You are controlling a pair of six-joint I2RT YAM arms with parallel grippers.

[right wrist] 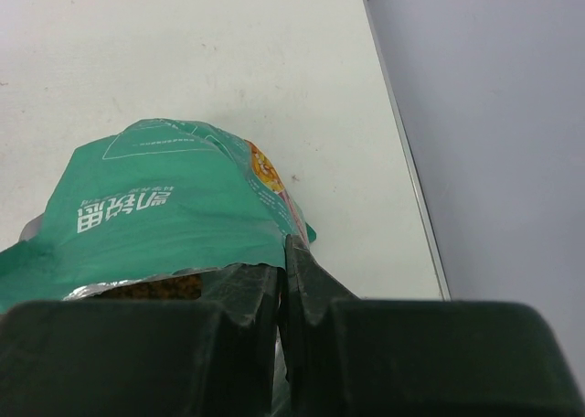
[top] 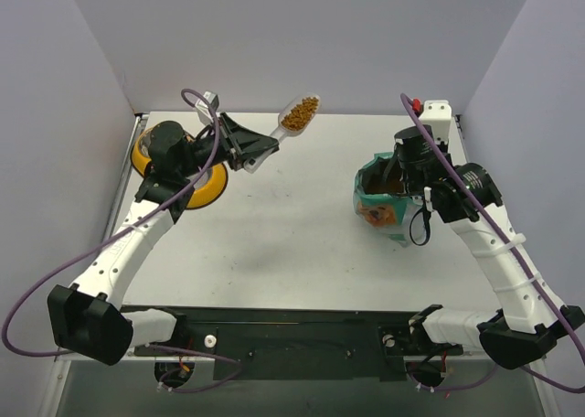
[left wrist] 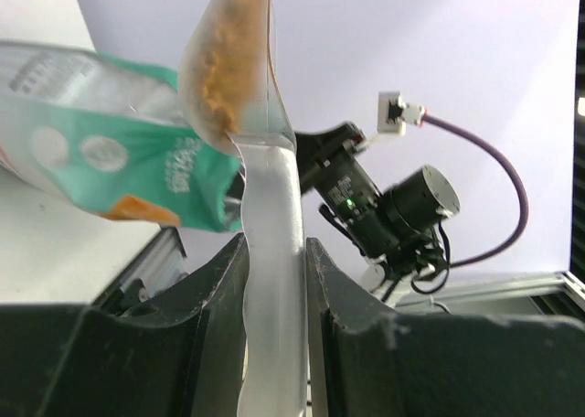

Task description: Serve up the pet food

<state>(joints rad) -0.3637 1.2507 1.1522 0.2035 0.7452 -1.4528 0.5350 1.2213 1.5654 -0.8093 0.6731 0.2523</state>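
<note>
We note the left fingers closed partway on the scoop handle. Its bowl is level, so no pet food spills, above the counter's far edge. Right fingers pinch tight on the pouch rim, likely steadying it. The feeder sits in the far-left corner.

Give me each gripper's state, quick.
Left gripper: shut on the clear scoop, which is loaded with pet food.
Right gripper: shut on the pouch rim.
</note>
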